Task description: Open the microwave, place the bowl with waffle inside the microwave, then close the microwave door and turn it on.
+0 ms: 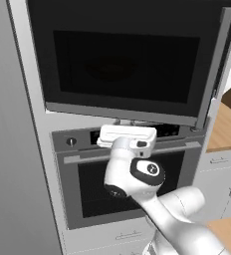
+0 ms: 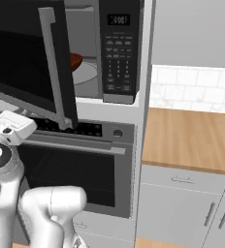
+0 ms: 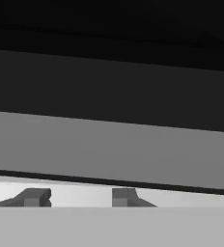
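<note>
We judge the step in hand is closing the microwave door. The bowl sits inside the microwave on the turntable, up and to the right of the pincer and beyond the swung-out door. We can't make out the waffle; the bowl is half hidden by the door edge

Pincer state: the fingertips stand apart with nothing between them, so it's open and holds nothing. It sits just under the steel lower edge of the door, pointing up at it, with the oven right below and behind it

To do it well we'd press on the door face or lower edge out toward the handle side, far from the hinge. We'd follow the door's arc, keep the fingers from hooking under the edge, and keep clear of the oven's bar. Push till the door seats flush, then go for the keypad, above and right of the pincer

Views: the right base view gives us the open cavity, bowl, turntable and keypad; the left base view hides all that behind the dark door. The left base view shows better how close the hand sits under the door edge. The hand view alone shows the finger gap
</note>
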